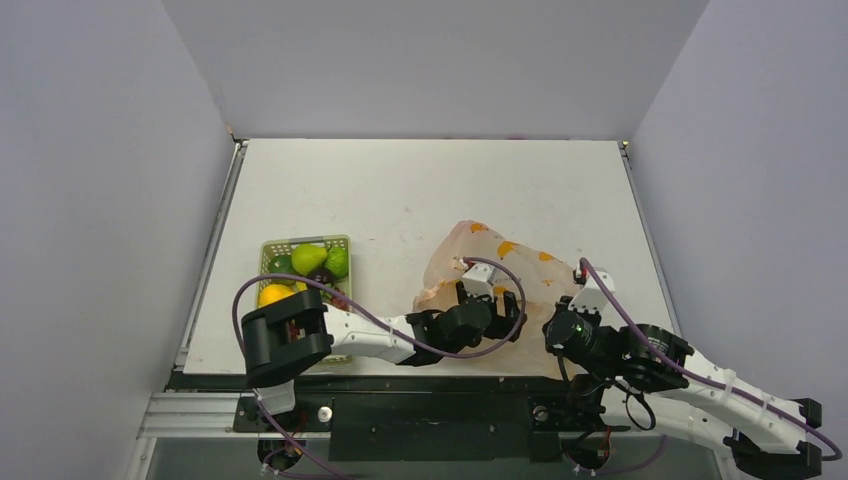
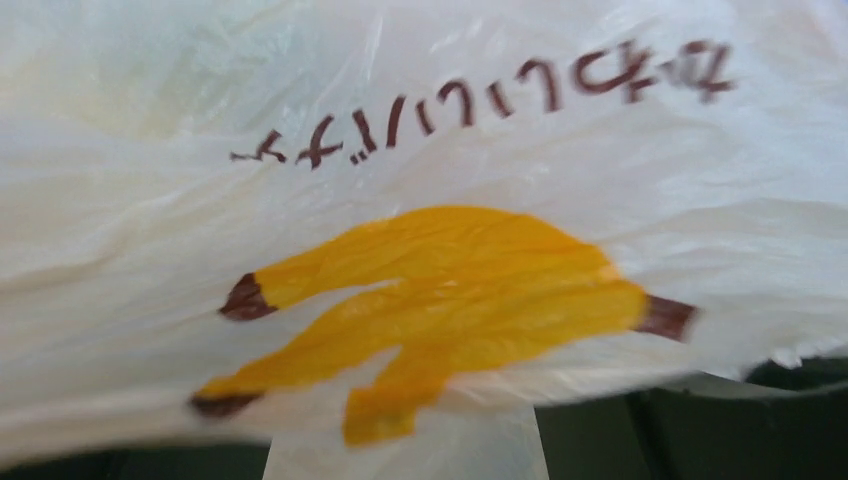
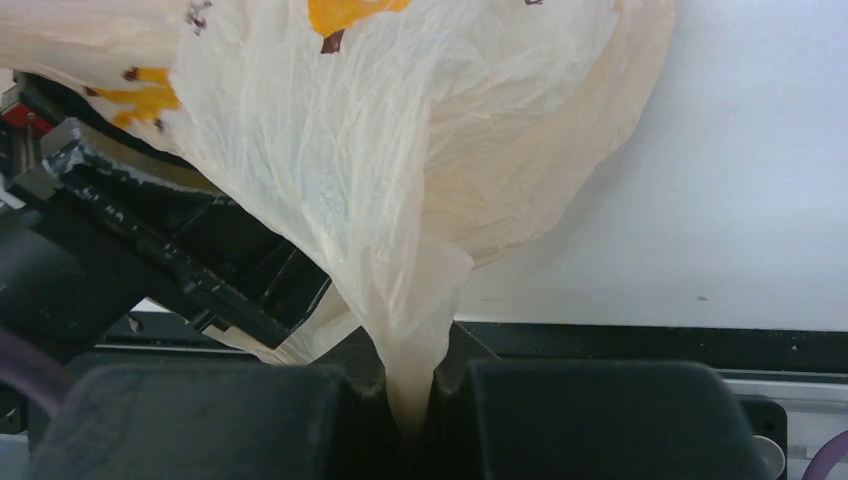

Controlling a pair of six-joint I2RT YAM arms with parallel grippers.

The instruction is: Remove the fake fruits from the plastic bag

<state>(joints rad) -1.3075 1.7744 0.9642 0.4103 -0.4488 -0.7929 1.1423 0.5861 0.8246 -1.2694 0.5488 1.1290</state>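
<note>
We steady the plastic bag (image 3: 420, 150) for emptying.
Our right pincer (image 3: 410, 400) clenches its gathered end so it holds; the left pincer (image 1: 476, 292) is open.

My left arm (image 1: 365, 338) and right arm (image 1: 745, 410) are built alike, with smooth white shells over the long links and chunky matte black housings at the joints. A thin purple cable (image 3: 22, 365) trails along each of them in loose loops. One tiny green light (image 1: 577, 326) glows on a black housing of my right arm. My right gripper (image 3: 410, 400) has thick, blocky black fingers (image 3: 600, 420) with a dull, slightly grainy finish.
</note>
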